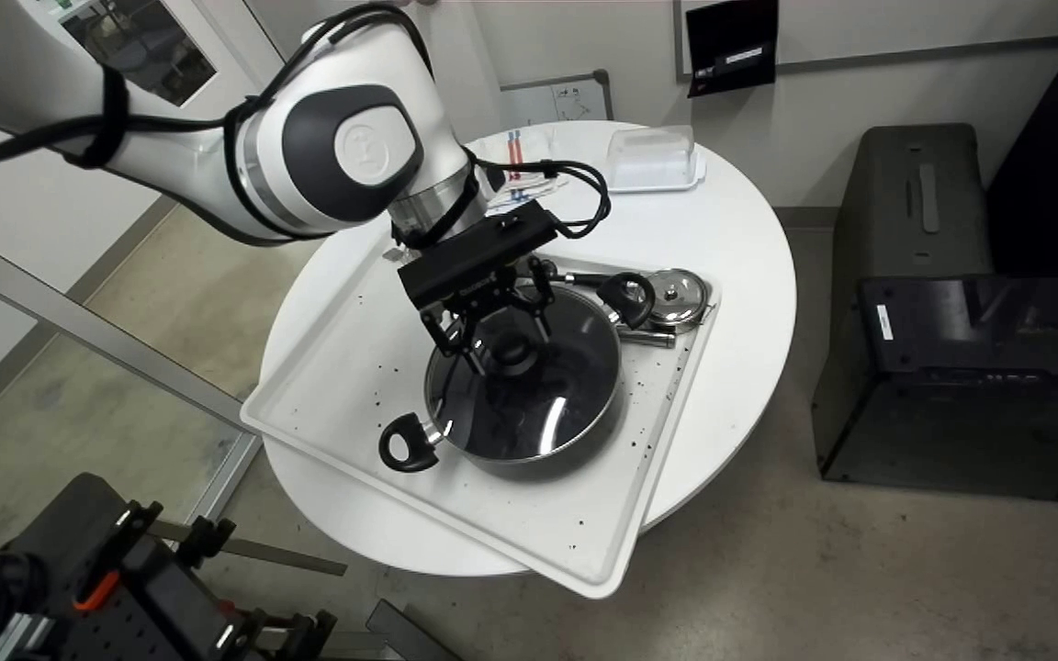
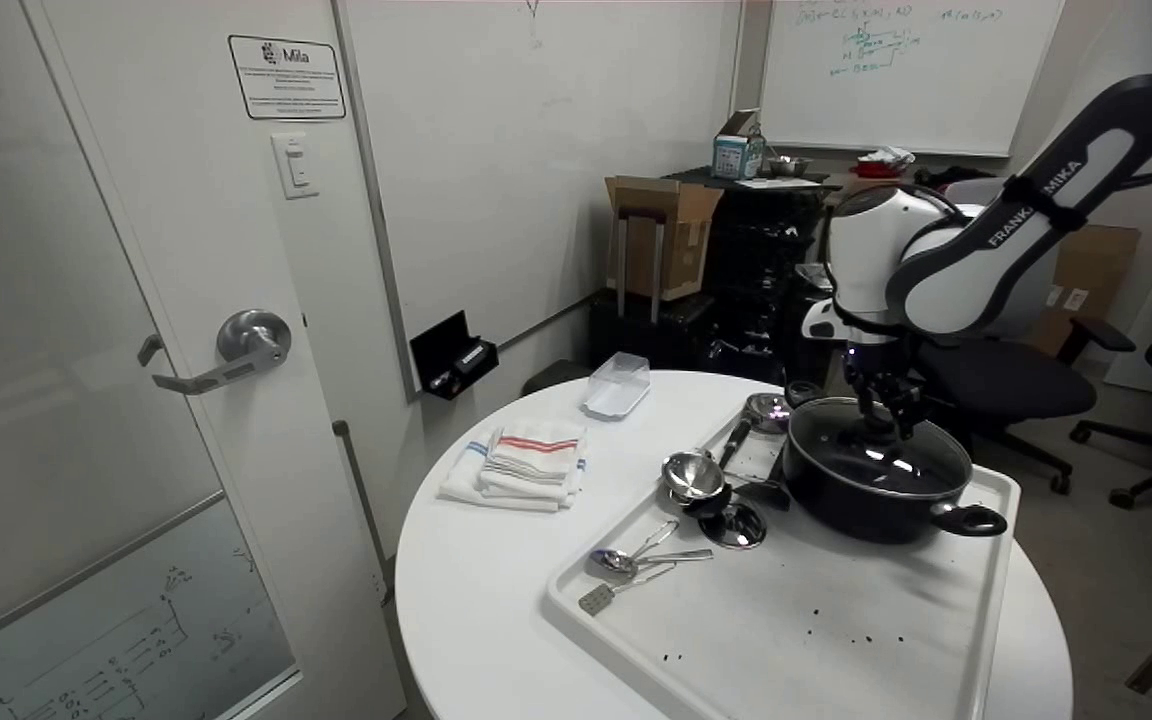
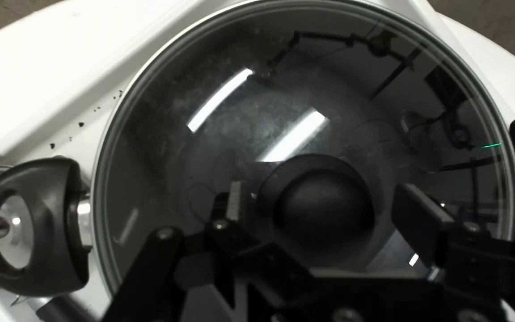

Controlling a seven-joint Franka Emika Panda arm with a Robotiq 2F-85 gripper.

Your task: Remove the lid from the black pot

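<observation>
The black pot (image 2: 841,505) stands upright on a white tray, with a black loop handle on each side. The round glass lid (image 1: 575,376) sits flat on the pot and also shows in the wrist view (image 3: 204,134). Its dark centre knob (image 3: 324,210) is round. My gripper (image 3: 327,201) is open above the lid, with one finger on each side of the knob. In the wrist view a gap shows between the knob and each finger. In both exterior views the fingertips are low by the knob; I cannot tell whether they touch the glass.
The white tray (image 1: 327,376) rests on a round white table (image 2: 496,600). Beside the pot lie a small shiny lid (image 1: 676,296), a metal ladle (image 2: 693,475) and several small utensils (image 2: 626,562). Folded towels (image 2: 531,465) and a clear plastic box (image 2: 618,385) stand on the table.
</observation>
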